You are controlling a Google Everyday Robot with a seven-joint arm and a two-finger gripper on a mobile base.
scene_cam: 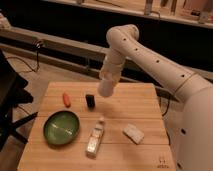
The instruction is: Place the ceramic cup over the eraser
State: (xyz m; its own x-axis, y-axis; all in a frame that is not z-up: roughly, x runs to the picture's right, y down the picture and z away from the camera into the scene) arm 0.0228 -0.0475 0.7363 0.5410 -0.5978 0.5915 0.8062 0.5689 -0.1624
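Note:
The eraser (pixel 90 100) is a small black upright block on the wooden table (pixel 130 102), left of centre near the far edge. My gripper (pixel 106 90) hangs at the end of the white arm, just right of the eraser and well above it. It is shut on the ceramic cup (pixel 105 91), a small white tapered shape at the arm's tip, held above the table. The cup's lower edge is well above the top of the eraser and apart from it.
An orange carrot-like piece (pixel 66 99) lies left of the eraser. A green bowl (pixel 61 128) sits at the front left. A white-and-clear bottle (pixel 95 137) lies at the front centre. A pale flat block (pixel 133 133) lies to the right.

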